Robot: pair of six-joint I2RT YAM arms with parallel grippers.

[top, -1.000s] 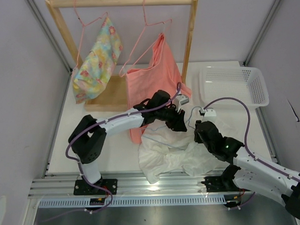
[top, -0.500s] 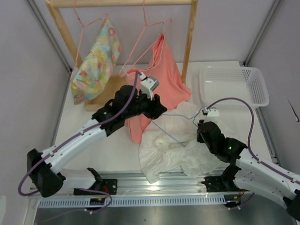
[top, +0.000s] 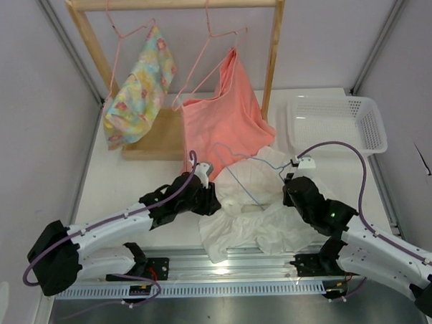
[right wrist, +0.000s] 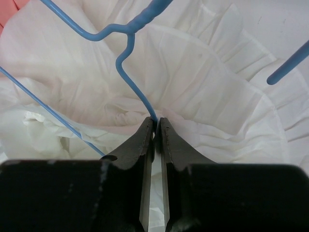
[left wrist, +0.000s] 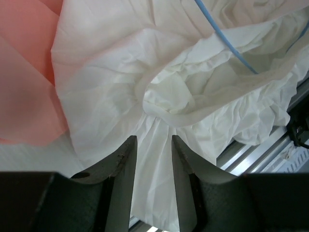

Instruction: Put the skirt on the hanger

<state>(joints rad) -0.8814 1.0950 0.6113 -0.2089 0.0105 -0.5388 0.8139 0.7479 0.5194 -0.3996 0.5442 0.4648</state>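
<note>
The white skirt lies crumpled on the table's near middle. The light blue wire hanger rests across its top. My right gripper is at the skirt's right side and is shut on the hanger's wire, just below the twisted neck, over ruffled white fabric. My left gripper is low at the skirt's left edge. In the left wrist view it is open, with a pleated fold of skirt lying between the jaws. The blue wire crosses the top right of that view.
A wooden rack stands at the back with pink hangers, a floral garment and a salmon garment that reaches down to the skirt. A white basket sits at the back right. A metal rail runs along the near edge.
My left arm has swung away from the hanger and the salmon garment, down and nearer, to the skirt's left edge. The right gripper has kept its hold on the hanger.
</note>
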